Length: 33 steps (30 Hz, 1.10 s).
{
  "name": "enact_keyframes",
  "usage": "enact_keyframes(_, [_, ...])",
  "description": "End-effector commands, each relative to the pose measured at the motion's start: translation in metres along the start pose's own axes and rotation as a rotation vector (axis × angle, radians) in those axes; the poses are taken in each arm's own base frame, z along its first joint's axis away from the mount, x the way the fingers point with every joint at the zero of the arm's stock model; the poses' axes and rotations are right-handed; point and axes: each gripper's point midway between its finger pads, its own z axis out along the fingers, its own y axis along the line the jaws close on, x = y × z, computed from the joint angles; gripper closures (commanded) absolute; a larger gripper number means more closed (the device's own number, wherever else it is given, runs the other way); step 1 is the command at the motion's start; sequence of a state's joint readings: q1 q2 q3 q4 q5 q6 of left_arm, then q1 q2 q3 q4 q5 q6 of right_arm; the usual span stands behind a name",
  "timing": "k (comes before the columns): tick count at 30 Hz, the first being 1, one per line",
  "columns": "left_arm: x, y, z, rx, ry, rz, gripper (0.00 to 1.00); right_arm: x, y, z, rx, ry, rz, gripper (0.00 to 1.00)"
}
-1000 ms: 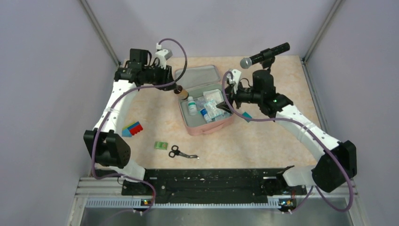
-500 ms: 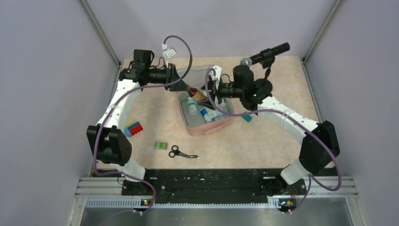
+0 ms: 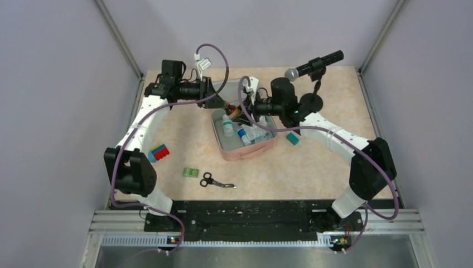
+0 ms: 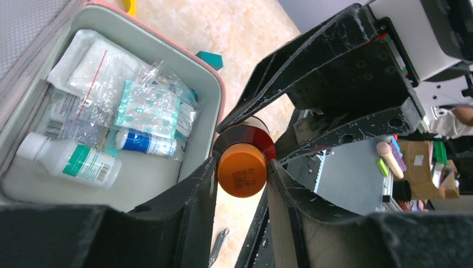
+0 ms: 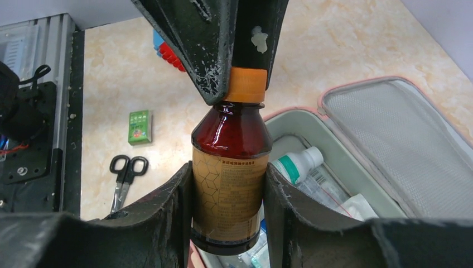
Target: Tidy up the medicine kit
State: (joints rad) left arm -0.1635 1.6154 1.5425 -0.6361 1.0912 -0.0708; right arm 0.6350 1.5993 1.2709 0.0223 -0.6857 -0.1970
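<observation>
**Two Sets of Jaws on One Bottle**

Nearest the arm bases, loose on the surface: black scissors (image 3: 215, 181), a small green box (image 3: 191, 172) and, further left, a stack of coloured blocks (image 3: 159, 152). All untouched, and lying just as a second back. Same for the teal block (image 3: 293, 138) beside the kit's right wall.

Next out, the medicine kit (image 3: 248, 151): mid-surface, open, lid laid back toward the far wall. Already stocked with a white bottle with a green label (image 4: 70, 161), a smaller blue-labelled bottle (image 4: 146, 142) and sealed sachets (image 4: 150, 106).

Above the tray's far left corner, held in the air, the amber syrup bottle (image 5: 228, 173). Pinched at the orange cap (image 4: 241, 173) by the left jaws, set narrow. Squeezed round the labelled body by the right jaws, closed to the bottle's width. A second ago: carried by the left jaws alone, just off the kit's left edge, with the right jaws away over the kit's right side. Since then, brought across and closed on.

Reads as a hand-over at its midpoint, not yet a placement. Probably next: ease the left jaws off the cap, then lower into the free strip of tray. Worth minding a smooth, round body, likely to twist if released carelessly.

Furthest back, a microphone (image 3: 312, 66) on its stand, uninvolved.
</observation>
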Motion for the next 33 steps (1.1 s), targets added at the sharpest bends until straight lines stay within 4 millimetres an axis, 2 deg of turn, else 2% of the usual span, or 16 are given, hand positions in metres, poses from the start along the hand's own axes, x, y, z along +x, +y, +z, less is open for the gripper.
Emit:
enact_keyframes(1, [-0.016, 0.019, -0.008, -0.128, -0.061, -0.008, 0.54, -0.011, -0.003, 0.0, 0.059, -0.048, 0.032, 0.67])
enact_keyframes(3, [-0.023, 0.042, -0.02, -0.261, -0.094, -0.026, 0.49, 0.006, -0.002, -0.001, 0.081, -0.023, 0.102, 0.68])
enact_keyframes(6, [-0.034, 0.079, -0.052, -0.516, -0.14, -0.019, 0.43, 0.036, 0.003, 0.0, 0.1, 0.007, 0.238, 0.68])
enact_keyframes(9, [-0.039, 0.102, -0.088, -0.685, -0.181, -0.027, 0.42, 0.067, 0.005, 0.005, 0.137, 0.039, 0.417, 0.71])
enact_keyframes(12, [-0.031, 0.118, -0.118, -0.771, -0.222, -0.095, 0.43, 0.084, 0.005, 0.01, 0.161, 0.054, 0.516, 0.75])
enact_keyframes(18, [-0.007, 0.121, -0.135, -0.795, -0.262, -0.175, 0.44, 0.1, -0.009, 0.024, 0.194, 0.077, 0.635, 0.75])
enact_keyframes(25, [0.0, 0.108, -0.139, -0.776, -0.278, -0.172, 0.44, 0.125, -0.022, 0.044, 0.226, 0.128, 0.734, 0.75])
enact_keyframes(33, [0.012, 0.107, -0.152, -0.798, -0.308, -0.215, 0.44, 0.137, -0.003, 0.052, 0.105, 0.158, 0.764, 0.79])
